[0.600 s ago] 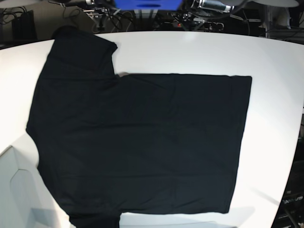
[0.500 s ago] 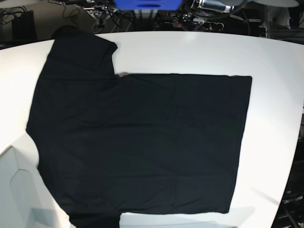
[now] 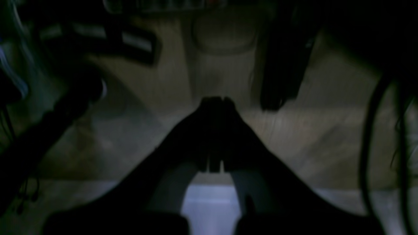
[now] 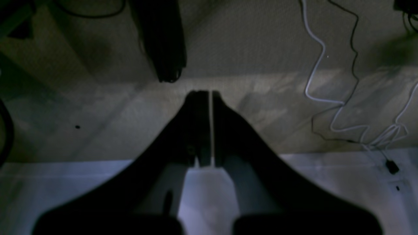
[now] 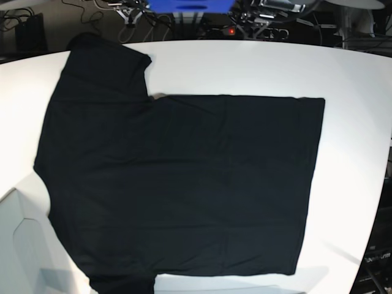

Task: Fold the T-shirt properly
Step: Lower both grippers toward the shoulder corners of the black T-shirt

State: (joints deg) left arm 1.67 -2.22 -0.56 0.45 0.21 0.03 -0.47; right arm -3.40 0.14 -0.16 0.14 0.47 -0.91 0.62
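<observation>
T-shirt (image 5: 177, 190) — black, spread flat on the white table (image 5: 257, 67), one sleeve toward the far edge. Left gripper (image 3: 215, 101) and right gripper (image 4: 204, 94) — fingers together, empty, over floor beyond the table edge; shirt nowhere by either fingers
</observation>
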